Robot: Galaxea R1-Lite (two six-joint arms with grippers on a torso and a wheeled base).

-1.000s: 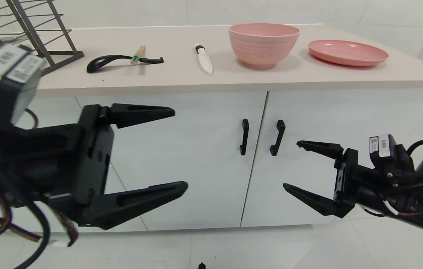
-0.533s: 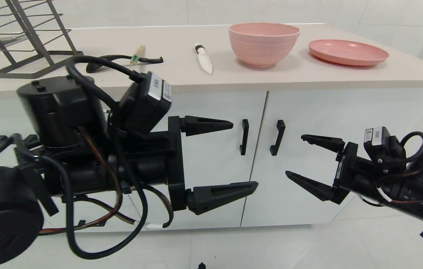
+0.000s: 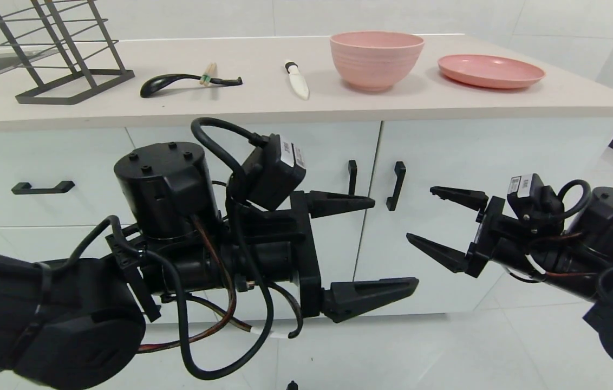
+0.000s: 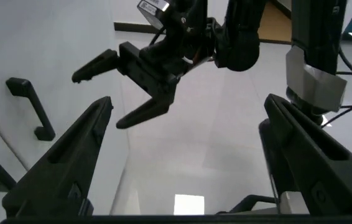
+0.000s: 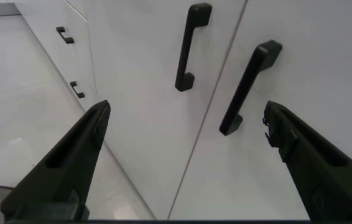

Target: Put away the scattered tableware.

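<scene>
The left gripper and right gripper point toward each other, fingers spread wide.

Matt pink bowl and plate (plastic, it seems) on a smooth countertop.

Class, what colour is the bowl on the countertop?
The bowl is pink with faint ribbed bands; it shows best in the head view.

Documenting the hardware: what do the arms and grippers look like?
Mostly black, with round joint housings. The left gripper and right gripper each have two long tapered fingers. Black cables loop around them; white labels mark the wrist boxes.
</scene>
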